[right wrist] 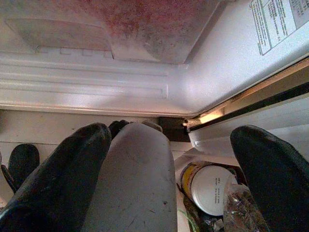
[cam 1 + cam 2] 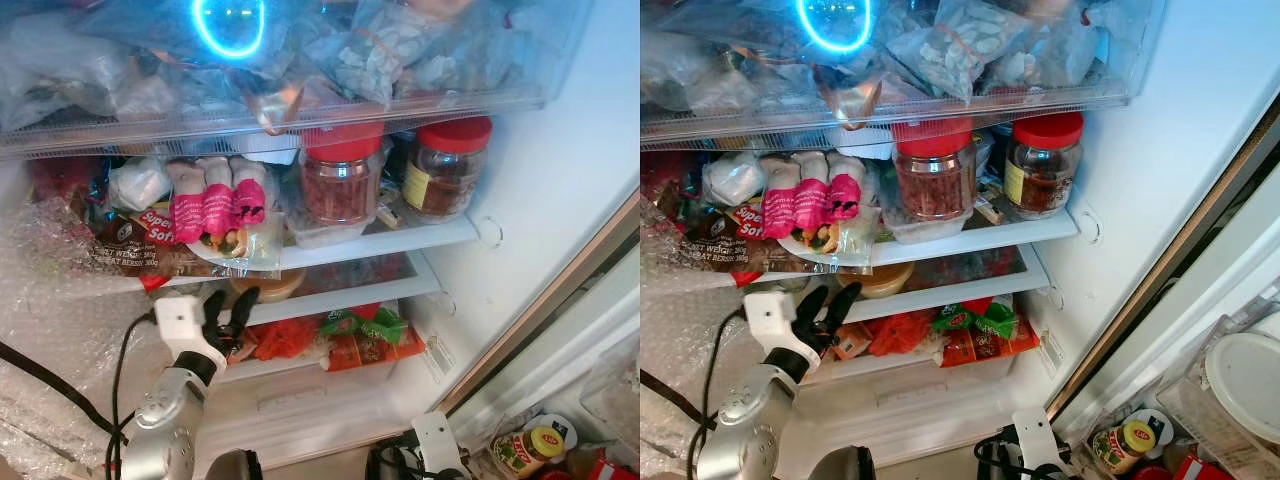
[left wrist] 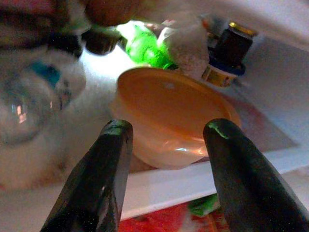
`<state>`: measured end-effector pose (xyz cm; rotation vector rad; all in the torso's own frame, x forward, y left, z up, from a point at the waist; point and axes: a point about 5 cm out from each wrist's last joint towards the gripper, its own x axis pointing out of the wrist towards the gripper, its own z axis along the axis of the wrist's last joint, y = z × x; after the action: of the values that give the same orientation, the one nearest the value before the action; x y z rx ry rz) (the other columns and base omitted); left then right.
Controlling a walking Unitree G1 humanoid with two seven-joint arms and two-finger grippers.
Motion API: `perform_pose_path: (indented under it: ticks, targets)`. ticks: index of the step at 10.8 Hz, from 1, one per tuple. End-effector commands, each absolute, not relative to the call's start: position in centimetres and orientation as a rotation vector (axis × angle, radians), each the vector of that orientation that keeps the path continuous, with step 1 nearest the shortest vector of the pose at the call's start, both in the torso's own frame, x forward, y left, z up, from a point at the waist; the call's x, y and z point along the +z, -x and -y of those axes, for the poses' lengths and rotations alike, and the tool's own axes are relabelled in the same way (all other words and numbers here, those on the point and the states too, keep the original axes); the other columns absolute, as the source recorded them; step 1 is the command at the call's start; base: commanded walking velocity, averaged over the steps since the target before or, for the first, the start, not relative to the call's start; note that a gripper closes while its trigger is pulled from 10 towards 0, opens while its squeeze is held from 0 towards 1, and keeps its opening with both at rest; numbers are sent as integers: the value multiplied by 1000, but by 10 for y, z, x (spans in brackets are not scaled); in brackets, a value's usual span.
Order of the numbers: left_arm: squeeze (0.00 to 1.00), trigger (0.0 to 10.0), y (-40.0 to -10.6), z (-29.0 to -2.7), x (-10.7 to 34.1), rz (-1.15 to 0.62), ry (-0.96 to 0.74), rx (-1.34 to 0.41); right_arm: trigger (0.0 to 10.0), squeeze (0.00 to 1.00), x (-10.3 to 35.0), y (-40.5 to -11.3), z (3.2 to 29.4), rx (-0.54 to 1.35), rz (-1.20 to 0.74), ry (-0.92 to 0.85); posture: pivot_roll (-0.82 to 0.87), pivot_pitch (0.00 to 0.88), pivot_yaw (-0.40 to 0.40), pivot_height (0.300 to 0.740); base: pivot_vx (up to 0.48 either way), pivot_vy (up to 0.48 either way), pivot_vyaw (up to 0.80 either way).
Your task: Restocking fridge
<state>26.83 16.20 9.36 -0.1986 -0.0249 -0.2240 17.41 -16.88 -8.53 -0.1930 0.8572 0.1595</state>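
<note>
fridge [image 2: 560, 190] pretty much packed already | orange tub [image 3: 169, 116] is parked at middle shelf's front edge | left gripper [image 2: 230, 310] is spread wide, nothing held, just short of it | right gripper [image 1: 169, 179] is open too, hanging low | more stock probably left

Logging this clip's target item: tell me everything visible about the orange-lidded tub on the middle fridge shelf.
The tub is a low, round container of pale, translucent-looking plastic with a flat orange lid, closed. It sits upright at the front edge of a white fridge shelf, ahead of a green packet and a dark jar. The left gripper is open, fingers either side just short of it, not touching.
</note>
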Motion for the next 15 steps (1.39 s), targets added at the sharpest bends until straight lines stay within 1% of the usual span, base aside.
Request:
perform_pose_path:
  ticks: [1,2,3,4,5,6,9,15]
  targets:
    - [0,10000,-267,-160,97,46,131,-225,10000,0,-104,-131,173,166,-1040,184,-188,64,-25,631,0,0,0]
    - [0,10000,-269,-158,98,58,39,-233,10000,0,-105,-130,173,152,-1047,168,-190,60,-21,631,0,0,0]
    - [0,10000,-270,-157,96,52,0,-214,10000,0,-106,-128,172,110,-1058,113,-188,53,-16,631,0,0,0]
    - [0,10000,-271,-158,96,63,-78,-208,10000,0,-107,-126,172,58,-1069,54,-183,45,-11,631,0,0,0]
    - [0,10000,-271,-159,96,60,-100,-204,10000,0,-107,-125,171,36,-1070,26,-181,36,-3,631,0,0,0]
    - [0,10000,-271,-159,95,61,-103,-204,10000,0,-107,-125,170,39,-1070,28,-181,32,0,631,0,0,0]
    - [0,10000,-273,-160,94,58,-97,-197,10000,0,-108,-124,168,41,-1067,21,-180,16,10,631,-249,0,0]
    - [0,10000,-272,-156,92,52,-100,-216,10000,0,-108,-124,167,44,-1070,11,-177,15,16,631,-306,0,0]
